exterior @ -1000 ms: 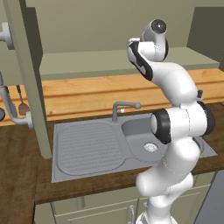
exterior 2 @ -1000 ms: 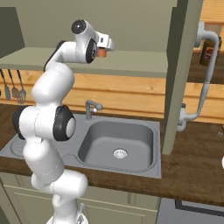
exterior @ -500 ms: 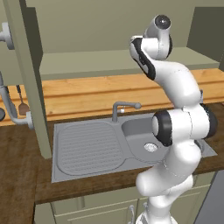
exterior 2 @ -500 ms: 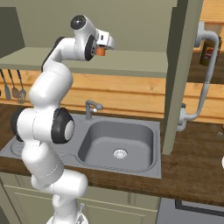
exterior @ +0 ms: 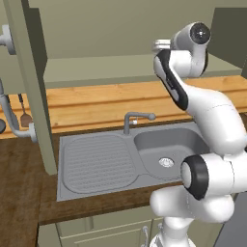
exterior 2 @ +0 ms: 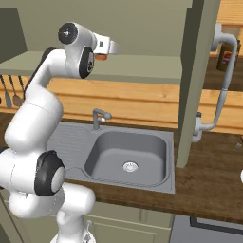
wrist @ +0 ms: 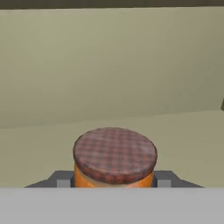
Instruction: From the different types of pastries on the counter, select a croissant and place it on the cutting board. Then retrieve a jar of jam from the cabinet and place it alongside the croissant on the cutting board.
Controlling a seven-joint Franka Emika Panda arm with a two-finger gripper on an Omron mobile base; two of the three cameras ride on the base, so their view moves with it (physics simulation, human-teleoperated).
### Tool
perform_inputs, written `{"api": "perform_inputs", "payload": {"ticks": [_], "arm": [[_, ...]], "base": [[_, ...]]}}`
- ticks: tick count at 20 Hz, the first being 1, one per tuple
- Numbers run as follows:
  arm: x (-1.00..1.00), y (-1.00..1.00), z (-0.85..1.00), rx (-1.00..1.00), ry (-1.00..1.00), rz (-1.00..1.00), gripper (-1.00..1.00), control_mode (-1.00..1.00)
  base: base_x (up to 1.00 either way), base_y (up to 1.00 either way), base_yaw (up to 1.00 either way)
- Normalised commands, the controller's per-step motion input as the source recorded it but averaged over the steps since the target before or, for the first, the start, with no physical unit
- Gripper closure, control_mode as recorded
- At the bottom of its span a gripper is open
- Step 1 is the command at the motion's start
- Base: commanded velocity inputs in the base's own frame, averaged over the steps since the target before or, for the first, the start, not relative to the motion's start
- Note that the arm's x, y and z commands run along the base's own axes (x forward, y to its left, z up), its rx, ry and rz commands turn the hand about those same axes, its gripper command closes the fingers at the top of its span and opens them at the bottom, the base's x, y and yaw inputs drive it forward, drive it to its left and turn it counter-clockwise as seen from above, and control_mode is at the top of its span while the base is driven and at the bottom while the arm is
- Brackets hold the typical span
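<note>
The jar of jam (wrist: 114, 155) has a checked reddish lid and an orange body. In the hand view it sits between my two dark fingers (wrist: 63, 180), which press against its sides. My gripper (exterior 2: 105, 49) is shut on the jar of jam (exterior 2: 100, 57) just above the pale shelf (exterior 2: 142, 71) of the open cabinet. In the left base view the hand (exterior: 161, 46) is mostly hidden behind my upper arm, inside the cabinet (exterior: 96, 72).
The open grey-green cabinet doors (exterior 2: 197, 80) (exterior: 34, 87) hang on either side of the arm. Below lie the grey sink (exterior 2: 128, 152), its faucet (exterior 2: 98, 116) and the dark wooden counter (exterior 2: 209, 175). A dark labelled jar (exterior 2: 227, 56) stands at the far right.
The fingers closed in on the jar a second ago and have stayed there. The hand with the jar has since drawn back slightly from the cabinet's depth.
</note>
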Motion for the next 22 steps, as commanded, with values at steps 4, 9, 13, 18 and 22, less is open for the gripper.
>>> {"api": "perform_inputs", "payload": {"ticks": [4,9,13,18,22], "arm": [[-1.00,0.00,0.52,0.00,0.01,0.00,1.00,-1.00],[-1.00,0.01,0.51,0.00,0.03,0.00,1.00,-1.00],[-1.00,0.00,0.36,0.00,0.00,0.00,1.00,-1.00],[-1.00,0.00,0.22,0.00,0.00,0.02,1.00,-1.00],[-1.00,0.14,0.00,0.00,0.00,0.02,1.00,-1.00]], "base": [[0.00,0.00,0.00],[0.00,0.00,0.00],[0.00,0.00,0.00],[0.00,0.00,0.00],[0.00,0.00,0.00]]}}
